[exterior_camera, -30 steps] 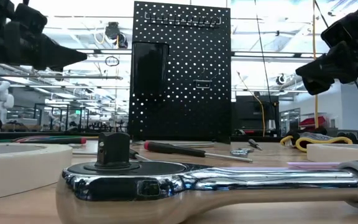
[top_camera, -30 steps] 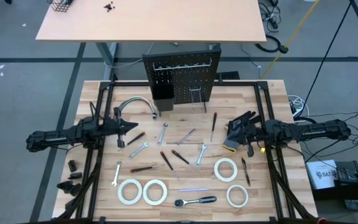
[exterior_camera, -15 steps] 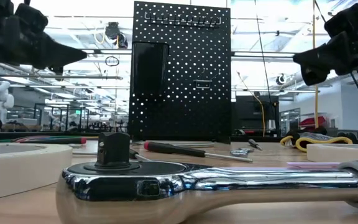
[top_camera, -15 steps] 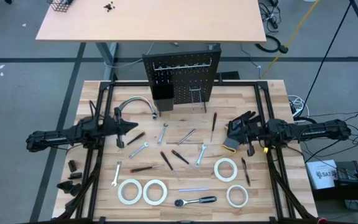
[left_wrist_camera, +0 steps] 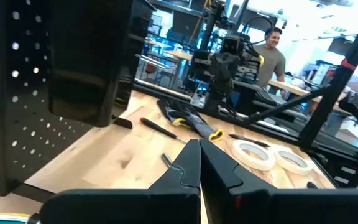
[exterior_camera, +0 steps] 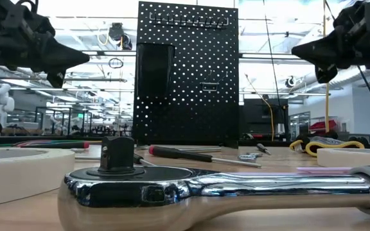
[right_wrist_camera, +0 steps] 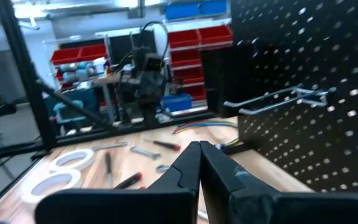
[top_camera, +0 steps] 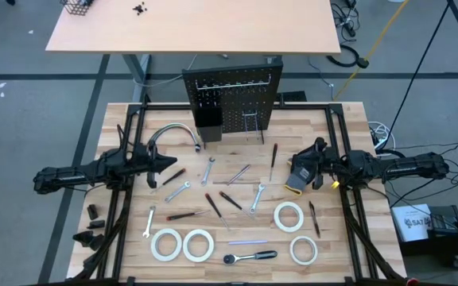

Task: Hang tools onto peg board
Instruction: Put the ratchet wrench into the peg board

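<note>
Scattered silver wrenches [top_camera: 178, 191] on light wooden worktop [top_camera: 340, 127] between closed, empty left claw [top_camera: 173, 161] and closed right claw [top_camera: 293, 169], latter rotated since earlier.

Light wooden tabletop [top_camera: 348, 127], carrying: upright peg board [top_camera: 232, 102] at the far edge, curved multicoloured cable bundle [top_camera: 173, 132], scattered wrenches [top_camera: 176, 191] and screwdrivers [top_camera: 273, 158], ratchet [top_camera: 250, 257], four white tape rolls [top_camera: 289, 215], black-and-yellow flat object [top_camera: 295, 183].
</note>
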### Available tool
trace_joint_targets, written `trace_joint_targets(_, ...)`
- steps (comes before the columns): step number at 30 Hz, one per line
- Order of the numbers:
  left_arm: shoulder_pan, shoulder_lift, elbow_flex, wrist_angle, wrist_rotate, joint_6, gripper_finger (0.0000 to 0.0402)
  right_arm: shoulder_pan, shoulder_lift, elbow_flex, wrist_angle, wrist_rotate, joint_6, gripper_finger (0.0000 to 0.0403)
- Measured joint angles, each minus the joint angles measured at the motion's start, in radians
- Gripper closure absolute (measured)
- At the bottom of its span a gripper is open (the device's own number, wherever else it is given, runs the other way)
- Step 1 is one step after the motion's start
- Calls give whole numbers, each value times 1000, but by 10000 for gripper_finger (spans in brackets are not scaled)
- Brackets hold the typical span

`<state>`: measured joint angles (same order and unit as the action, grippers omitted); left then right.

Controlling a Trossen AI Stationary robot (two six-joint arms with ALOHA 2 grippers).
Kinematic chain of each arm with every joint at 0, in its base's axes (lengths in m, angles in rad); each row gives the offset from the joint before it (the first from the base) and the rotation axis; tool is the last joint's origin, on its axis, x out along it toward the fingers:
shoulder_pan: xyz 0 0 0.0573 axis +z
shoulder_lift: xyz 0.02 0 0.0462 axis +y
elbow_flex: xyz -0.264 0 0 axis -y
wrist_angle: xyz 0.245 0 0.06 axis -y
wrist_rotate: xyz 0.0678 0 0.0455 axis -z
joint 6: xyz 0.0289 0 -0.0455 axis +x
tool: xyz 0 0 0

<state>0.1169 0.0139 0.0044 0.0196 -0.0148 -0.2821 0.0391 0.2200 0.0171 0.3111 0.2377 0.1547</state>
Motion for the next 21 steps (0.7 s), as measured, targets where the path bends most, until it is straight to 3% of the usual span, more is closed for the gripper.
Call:
trace_joint_targets(5, 0, 3, 5, 41, -1, -3, 401, 0, 23, 26, 7, 35, 1, 399)
trace_joint_targets(10, 0, 59, 90, 24, -13, 34, 401, 0, 88, 91, -1, 60, -7, 399)
trace_joint_targets(21, 0, 376, 388, -23, -57, 293, 401, 0, 392, 391, -103, 53, -190, 399)
